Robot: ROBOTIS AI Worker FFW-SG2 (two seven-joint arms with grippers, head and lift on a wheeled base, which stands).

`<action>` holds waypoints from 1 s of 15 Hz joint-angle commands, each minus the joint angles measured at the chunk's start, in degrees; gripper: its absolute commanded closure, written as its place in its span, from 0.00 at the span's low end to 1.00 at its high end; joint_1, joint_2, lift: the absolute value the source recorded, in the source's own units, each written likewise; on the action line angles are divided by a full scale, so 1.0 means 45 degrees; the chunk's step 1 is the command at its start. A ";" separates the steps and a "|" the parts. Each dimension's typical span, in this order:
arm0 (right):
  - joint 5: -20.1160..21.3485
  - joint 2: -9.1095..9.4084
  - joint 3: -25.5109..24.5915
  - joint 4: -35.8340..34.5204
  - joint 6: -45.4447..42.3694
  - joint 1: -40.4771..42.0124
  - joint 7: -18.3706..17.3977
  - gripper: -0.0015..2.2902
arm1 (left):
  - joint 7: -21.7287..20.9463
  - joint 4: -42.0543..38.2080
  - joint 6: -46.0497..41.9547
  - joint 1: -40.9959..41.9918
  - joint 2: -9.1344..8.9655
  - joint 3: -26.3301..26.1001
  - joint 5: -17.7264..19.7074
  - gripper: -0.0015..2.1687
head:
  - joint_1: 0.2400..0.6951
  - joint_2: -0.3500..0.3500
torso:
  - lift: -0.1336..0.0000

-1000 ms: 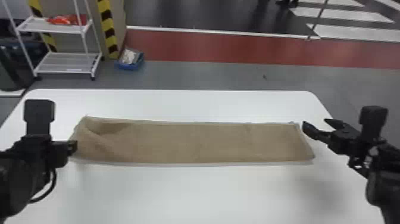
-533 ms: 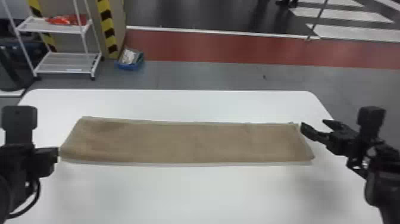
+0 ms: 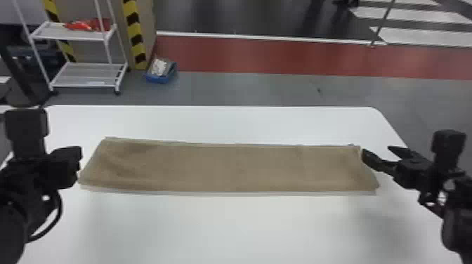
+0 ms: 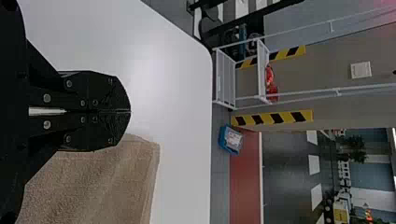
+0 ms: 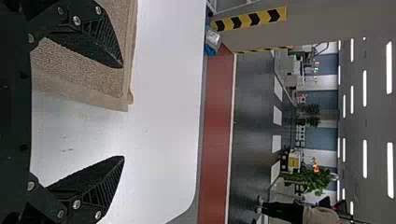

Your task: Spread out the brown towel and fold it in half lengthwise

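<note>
The brown towel (image 3: 228, 168) lies as a long, flat strip across the white table, with a lighter layer along its near edge and faint wrinkles at its left end. My left gripper (image 3: 80, 158) is just beyond that left end; in the left wrist view the left gripper (image 4: 130, 111) has its fingers pressed together, beside a corner of the towel (image 4: 102, 182). At the towel's right end is my right gripper (image 3: 376, 152). The right wrist view has the right gripper (image 5: 123, 112) with fingers wide apart, one over the towel (image 5: 84, 70), the other over bare table.
The white table (image 3: 228, 228) extends in front of and behind the towel, its rounded far corner near the right arm. On the floor beyond stand a white shelf cart (image 3: 87, 75) and a blue bin (image 3: 159, 72).
My left gripper moved left and nearer, then back right and farther away. The towel's left end shifted left, then stayed put, and its larger fold there has flattened. The right gripper shifted only slightly.
</note>
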 commanded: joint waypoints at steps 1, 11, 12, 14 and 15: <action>-0.0137 0.0002 -0.0139 -0.0142 0.0051 0.0091 0.0122 0.09 | -0.0101 0.0258 -0.0100 -0.0206 -0.0055 -0.0222 0.0238 0.51 | 1.00 0.34 | 0.07; -0.1230 -0.0115 -0.0823 -0.0552 0.1535 -0.0202 0.1587 0.09 | -0.1547 0.1586 0.0369 -0.1456 0.0082 -0.0124 0.0004 0.08 | 1.00 0.30 | 0.07; -0.1172 -0.0134 -0.0804 -0.0533 0.1574 -0.0280 0.1587 0.09 | -0.1605 0.1801 0.0720 -0.1631 0.0101 -0.0124 -0.0035 0.07 | 1.00 0.31 | 0.07; -0.1035 -0.0134 -0.0764 -0.0396 0.1848 -0.0495 0.1646 0.09 | -0.1722 0.2172 0.1267 -0.1983 0.0121 -0.0105 -0.0074 0.07 | 1.00 0.32 | 0.07; -0.0957 -0.0154 -0.0745 -0.0318 0.1926 -0.0573 0.1646 0.09 | -0.1742 0.2328 0.1267 -0.2100 0.0160 -0.0124 -0.0094 0.07 | 1.00 0.32 | 0.07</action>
